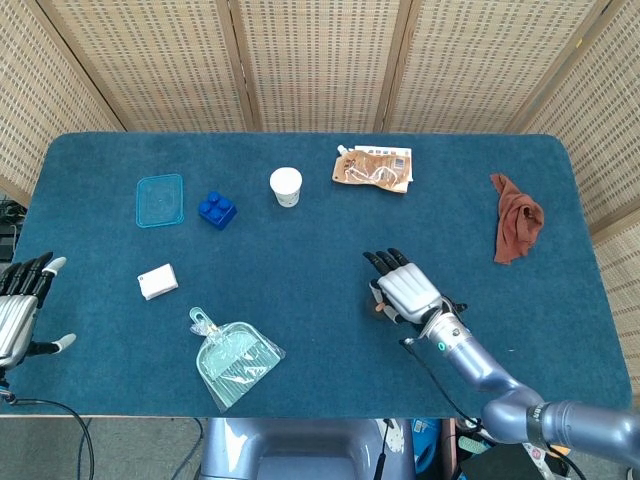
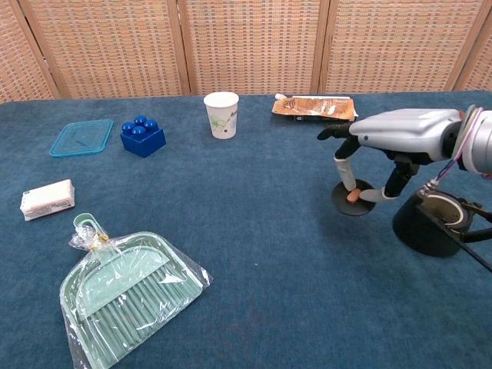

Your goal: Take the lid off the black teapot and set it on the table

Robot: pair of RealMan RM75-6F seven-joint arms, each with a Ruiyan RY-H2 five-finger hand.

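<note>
Head view: right robot hand covers the lid, away from the pot; left robot hand idles empty, fingers spread.

Chest view: it pinches the lid by its knob, low over the bench, beside the open pot, probably for release.

Woven screen panels behind blue-covered table

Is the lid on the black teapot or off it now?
Off. The right hand holds the lid beside the open-topped teapot.
</note>
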